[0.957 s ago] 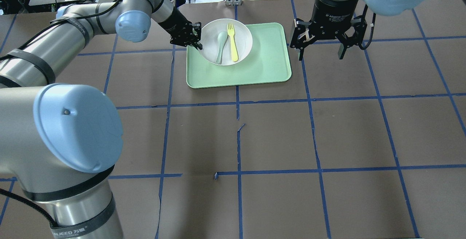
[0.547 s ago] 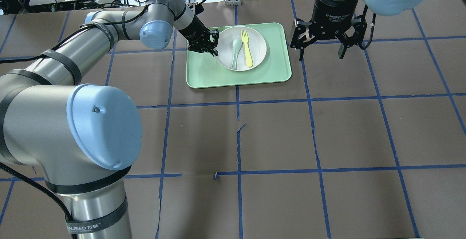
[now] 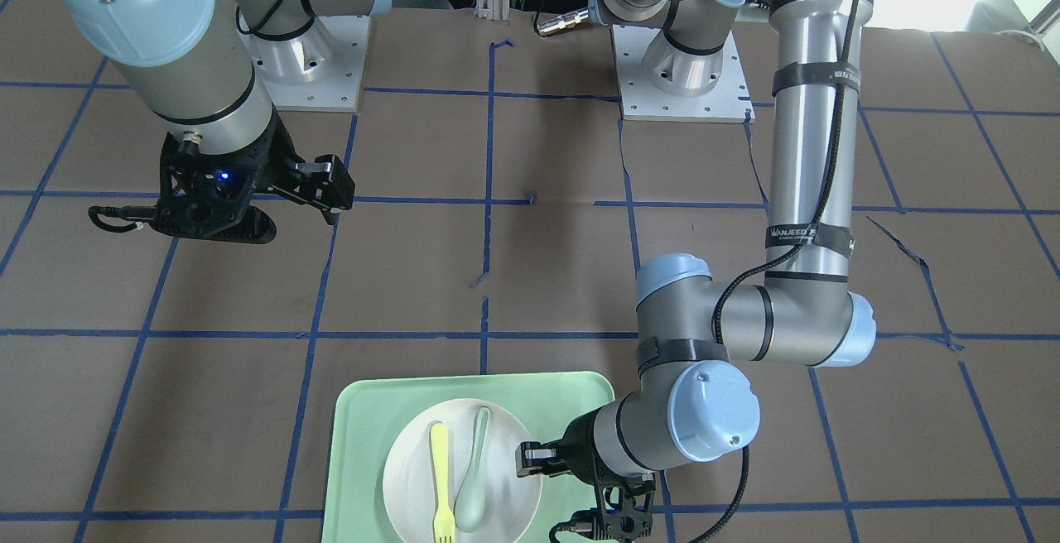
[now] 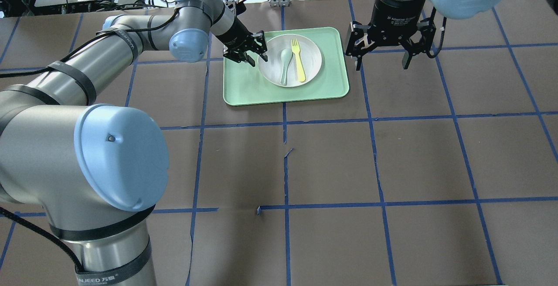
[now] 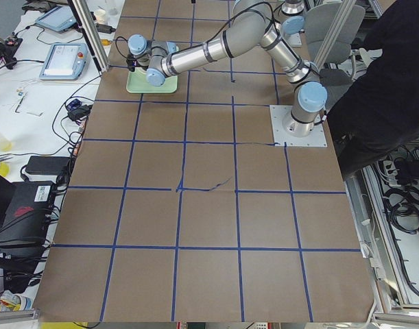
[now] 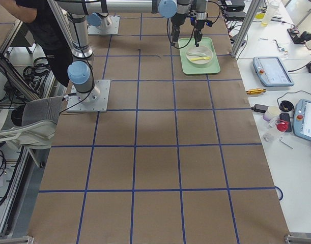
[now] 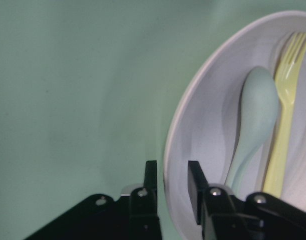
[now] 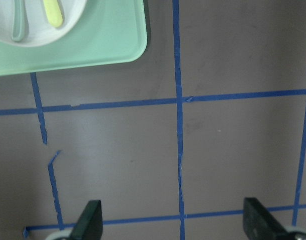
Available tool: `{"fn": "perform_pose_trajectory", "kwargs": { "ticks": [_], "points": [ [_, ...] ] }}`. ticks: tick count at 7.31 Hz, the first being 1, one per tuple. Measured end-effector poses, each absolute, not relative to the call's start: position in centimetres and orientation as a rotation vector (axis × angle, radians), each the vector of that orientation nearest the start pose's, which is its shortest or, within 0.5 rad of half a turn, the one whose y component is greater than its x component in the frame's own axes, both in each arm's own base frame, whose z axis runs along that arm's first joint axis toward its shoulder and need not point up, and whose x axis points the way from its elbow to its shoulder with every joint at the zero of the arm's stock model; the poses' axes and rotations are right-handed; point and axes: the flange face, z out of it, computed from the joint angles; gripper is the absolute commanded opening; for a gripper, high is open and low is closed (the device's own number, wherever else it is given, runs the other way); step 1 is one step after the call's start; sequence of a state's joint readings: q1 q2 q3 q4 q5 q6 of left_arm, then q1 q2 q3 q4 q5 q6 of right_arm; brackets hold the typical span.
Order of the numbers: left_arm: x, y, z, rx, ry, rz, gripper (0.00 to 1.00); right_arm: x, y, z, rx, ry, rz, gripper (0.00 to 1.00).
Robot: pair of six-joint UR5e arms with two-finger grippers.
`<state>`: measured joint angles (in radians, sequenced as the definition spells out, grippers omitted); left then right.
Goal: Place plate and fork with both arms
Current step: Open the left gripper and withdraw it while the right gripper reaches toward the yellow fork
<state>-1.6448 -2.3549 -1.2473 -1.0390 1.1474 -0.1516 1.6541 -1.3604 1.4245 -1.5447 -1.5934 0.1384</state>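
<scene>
Off-white plate (image 4: 311,57) on green tray (image 4: 261,92), far side of table (image 4: 331,164); fork (image 4: 299,61) & spoon (image 4: 284,66) lie inside. L gripper (image 4: 258,57) fingers apart, astride plate's left rim — R gripper (image 4: 382,67) spread wide, beside tray's right edge.

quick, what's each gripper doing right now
left gripper: open a crack, fingers either side of the plate rim, not clamped
right gripper: open wide, empty

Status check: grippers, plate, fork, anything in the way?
Left gripper: fingers straddle plate rim, grip unclear. Right gripper open, empty, beside tray. Plate on tray, fork and spoon lying in it. Spoon right beside fork.
</scene>
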Motion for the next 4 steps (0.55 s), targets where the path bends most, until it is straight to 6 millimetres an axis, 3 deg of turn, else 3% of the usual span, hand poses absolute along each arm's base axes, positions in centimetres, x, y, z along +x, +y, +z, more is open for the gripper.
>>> {"fn": "perform_pose_trajectory", "kwargs": {
  "ticks": [1, 2, 3, 4],
  "points": [
    [-21.2, -74.1, 22.7, -0.058, 3.517, -0.073, 1.0, 18.1, -57.7, 43.5, 0.09, 3.163, 0.045, 1.0],
    [-18.0, -73.5, 25.0, 0.026, 3.422, -0.036, 1.0, 18.6, -59.8, 42.0, 0.085, 3.155, -0.045, 0.98],
    [-14.1, -72.1, 27.8, 0.114, 3.313, 0.061, 1.0, 19.5, -61.6, 40.3, 0.071, 3.146, -0.114, 0.88],
    [-10.8, -70.1, 30.6, 0.158, 3.24, 0.142, 1.0, 20.8, -63.2, 38.4, 0.047, 3.136, -0.187, 0.7]
  ]
}}
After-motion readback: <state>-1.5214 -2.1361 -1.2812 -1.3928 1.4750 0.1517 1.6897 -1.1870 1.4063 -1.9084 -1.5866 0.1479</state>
